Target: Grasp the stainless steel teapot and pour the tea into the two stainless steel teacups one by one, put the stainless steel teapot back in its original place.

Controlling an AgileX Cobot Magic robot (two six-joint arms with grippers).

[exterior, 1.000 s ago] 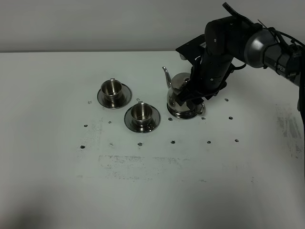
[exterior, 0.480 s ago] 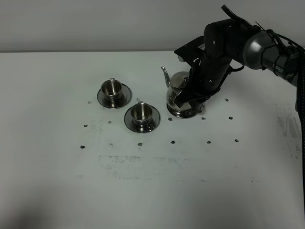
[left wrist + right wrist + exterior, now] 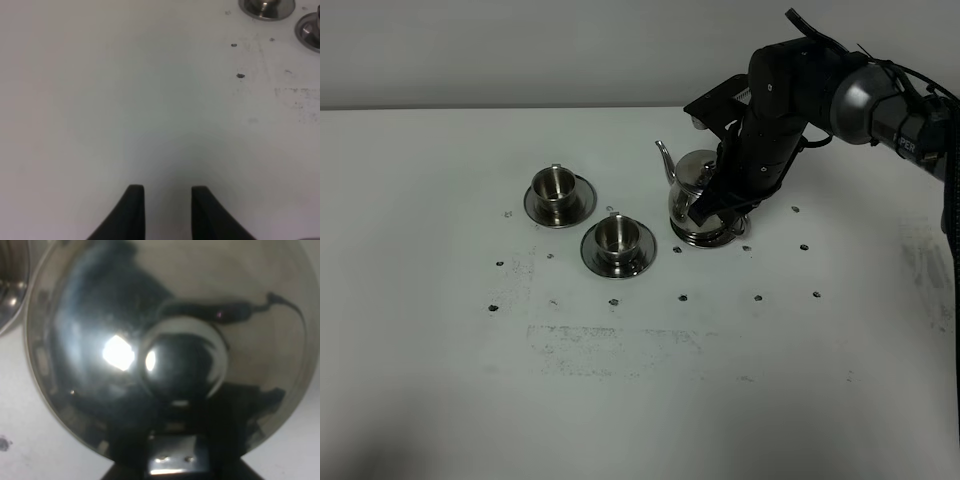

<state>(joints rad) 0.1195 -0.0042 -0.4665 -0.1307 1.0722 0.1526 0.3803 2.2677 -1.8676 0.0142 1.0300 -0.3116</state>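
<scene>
White tabletop (image 3: pixel 620 400), flecked with dark specks, carries everything. Right pincer (image 3: pixel 713 208) is down at the handle side of the stainless steel teapot (image 3: pixel 686 200). The teapot's knobbed lid (image 3: pixel 180 365) sits right beneath it and fills the wrist view. Whether the jaws have closed on the handle cannot be told. The spout points away from this pincer, toward the back left rather than at the two teacups. Left pincer (image 3: pixel 167 200) hovers over bare tabletop, slightly parted and empty.
</scene>
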